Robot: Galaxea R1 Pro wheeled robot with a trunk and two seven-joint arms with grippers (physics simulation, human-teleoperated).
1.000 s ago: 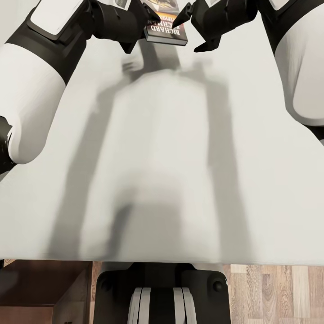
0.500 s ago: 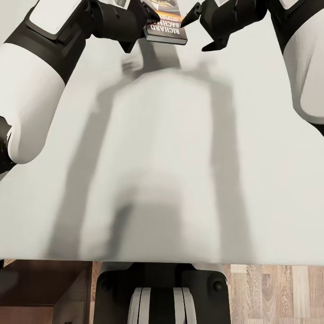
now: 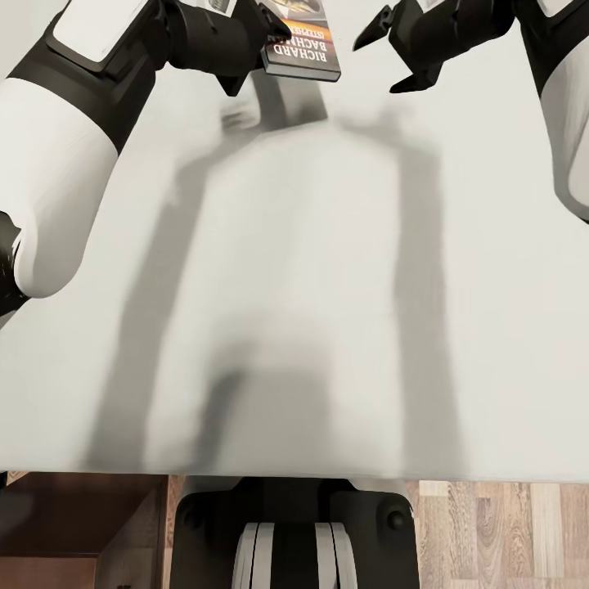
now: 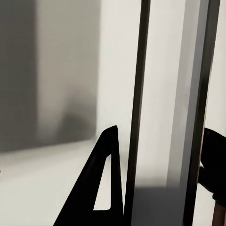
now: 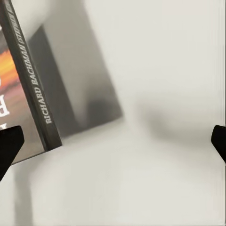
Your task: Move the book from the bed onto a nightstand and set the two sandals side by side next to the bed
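Off-white mattress of the bed takes up most of the head view, with a strip of plank floor at the lower right. At the top centre the book is held up off the mattress, its shadow lying below it. The left gripper is clamped on the book's left edge. The right gripper, jaws apart and holding nothing, has drawn away toward the upper right over the last second; earlier its fingertip sat right at the book's right edge, and now it is clear of it. I judge the book now rests with the left arm alone, ready to be carried to a nightstand.

The right wrist view adds the book tilted, spine lettering readable, one fingertip overlapping its lower corner. The left wrist view gives the book edge-on just beside a finger.
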